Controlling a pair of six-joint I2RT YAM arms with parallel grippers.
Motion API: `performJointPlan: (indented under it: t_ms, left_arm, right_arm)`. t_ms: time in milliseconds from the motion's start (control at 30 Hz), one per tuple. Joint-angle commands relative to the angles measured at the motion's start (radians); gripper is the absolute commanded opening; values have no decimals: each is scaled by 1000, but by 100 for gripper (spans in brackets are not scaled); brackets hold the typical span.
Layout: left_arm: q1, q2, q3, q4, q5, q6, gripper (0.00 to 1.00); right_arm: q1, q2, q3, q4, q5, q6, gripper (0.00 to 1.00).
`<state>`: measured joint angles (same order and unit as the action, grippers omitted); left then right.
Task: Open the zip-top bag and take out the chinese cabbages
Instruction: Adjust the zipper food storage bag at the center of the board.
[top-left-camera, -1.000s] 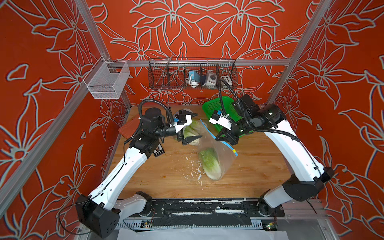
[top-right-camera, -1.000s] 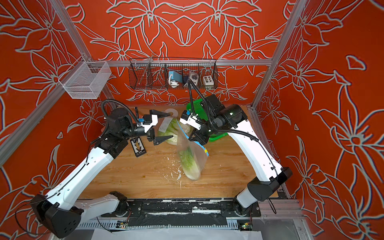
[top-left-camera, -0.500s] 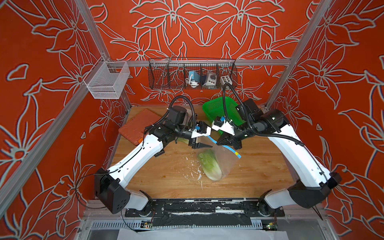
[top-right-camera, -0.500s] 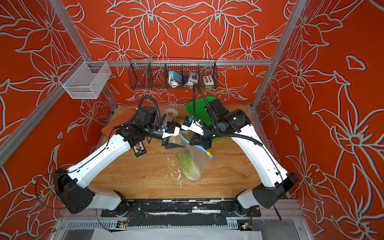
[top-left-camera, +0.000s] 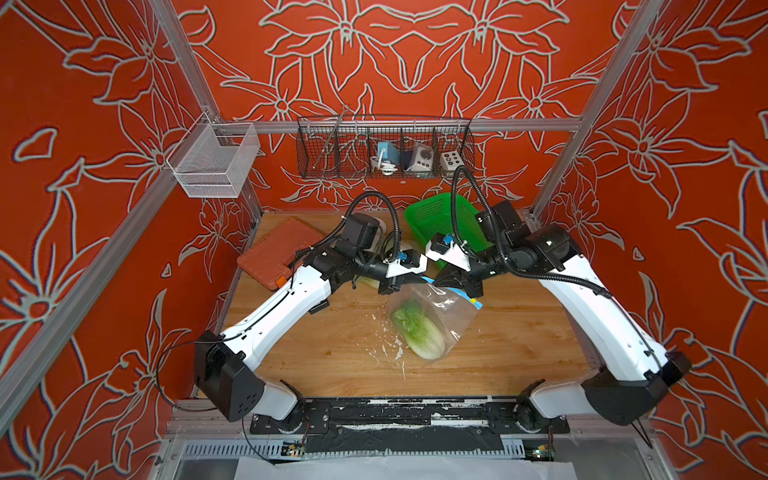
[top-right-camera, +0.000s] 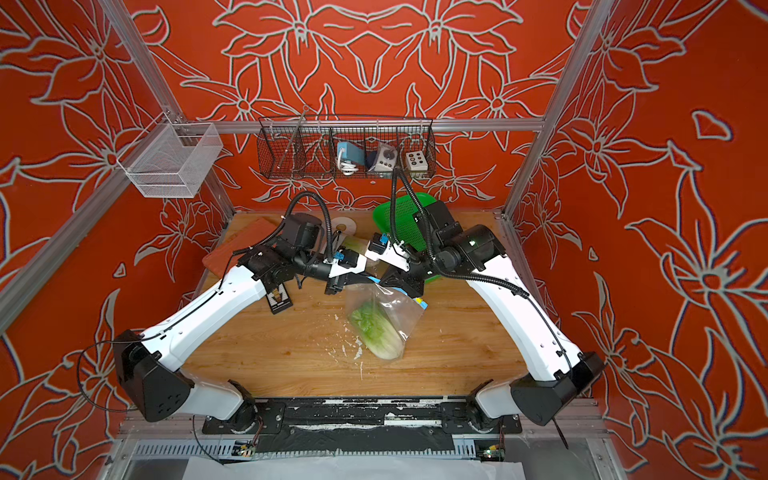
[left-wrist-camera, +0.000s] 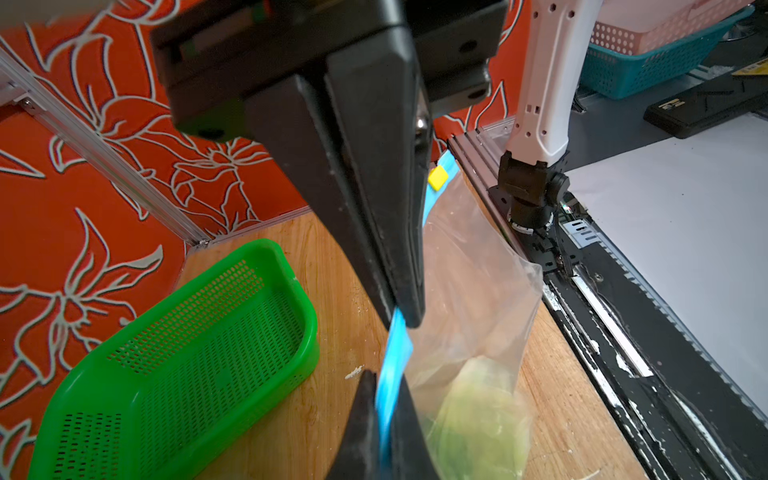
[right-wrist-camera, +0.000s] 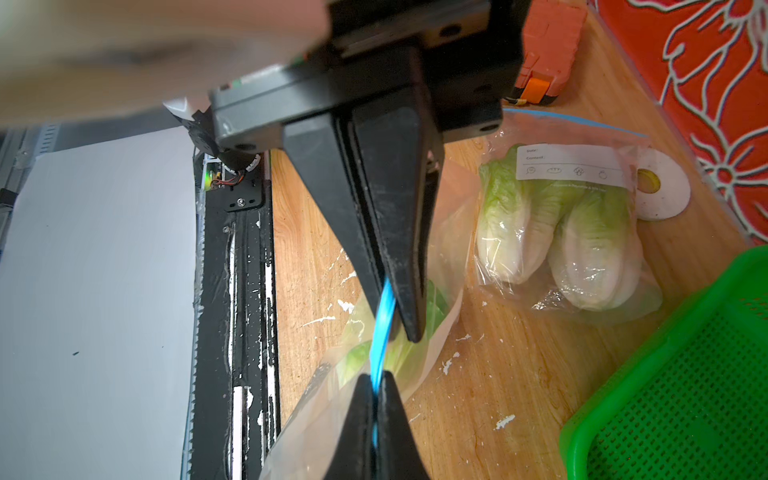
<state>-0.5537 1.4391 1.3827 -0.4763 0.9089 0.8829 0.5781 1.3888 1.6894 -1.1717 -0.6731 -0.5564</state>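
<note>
One chinese cabbage (top-left-camera: 419, 332) is enclosed in the zip-top bag (top-left-camera: 451, 303), which is held up over the wooden table (top-left-camera: 316, 357) near its middle. The green leaves are turned toward the bag's mouth and the white base toward its lower end. Whether that end rests on the wood cannot be told. The blue zip strip (left-wrist-camera: 390, 374) along the mouth is pinched at two spots close together. The left gripper (left-wrist-camera: 405, 316) is clamped tight on it, and the right gripper (right-wrist-camera: 405, 328) is likewise closed on it just beside. In both top views the two are seen facing each other above the bag.

A second clear bag (right-wrist-camera: 623, 299) is laid flat farther back, beside a white disc (right-wrist-camera: 665, 195). Two more cabbages (right-wrist-camera: 505, 232) are packed side by side in it. A green basket (top-left-camera: 440, 216) is set near the right arm, and pale scraps (top-left-camera: 386, 347) are scattered on the wood.
</note>
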Motion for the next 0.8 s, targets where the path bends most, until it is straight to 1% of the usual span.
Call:
performJointPlan:
  t_ms: [0, 33, 100, 133, 200, 267, 333, 400, 533, 667, 767]
  left_arm:
    - [3, -35, -25, 54, -54, -88, 0]
    - [5, -45, -36, 74, -75, -118, 0]
    - [19, -65, -63, 104, -110, -167, 0]
    - [28, -78, -82, 124, -122, -195, 0]
    - [54, -106, -116, 148, -120, -220, 0]
    - [76, -137, -156, 188, -120, -262, 0]
    - [92, -172, -195, 223, -109, -282, 0]
    - [102, -200, -224, 249, -99, -286, 0]
    - [121, -217, -244, 269, -69, -301, 0]
    - [124, -212, -244, 272, -62, -304, 0]
    - [127, -210, -243, 275, -62, -311, 0]
  right_arm:
    - [-5, -65, -44, 102, 51, 49, 23]
    - [-10, -93, -75, 177, 76, 78, 36]
    - [-24, -158, -151, 307, 121, 162, 51]
    - [-38, -197, -198, 389, 137, 212, 57]
    - [-62, -274, -295, 536, 159, 318, 66]
    - [-90, -351, -407, 684, 183, 424, 72]
    - [-116, -424, -519, 798, 162, 495, 80]
    - [-137, -465, -599, 862, 112, 530, 82]
    - [-162, -499, -691, 952, 57, 558, 80]
    - [-194, -469, -701, 946, 45, 552, 79]
    - [-208, -444, -697, 920, -66, 512, 76]
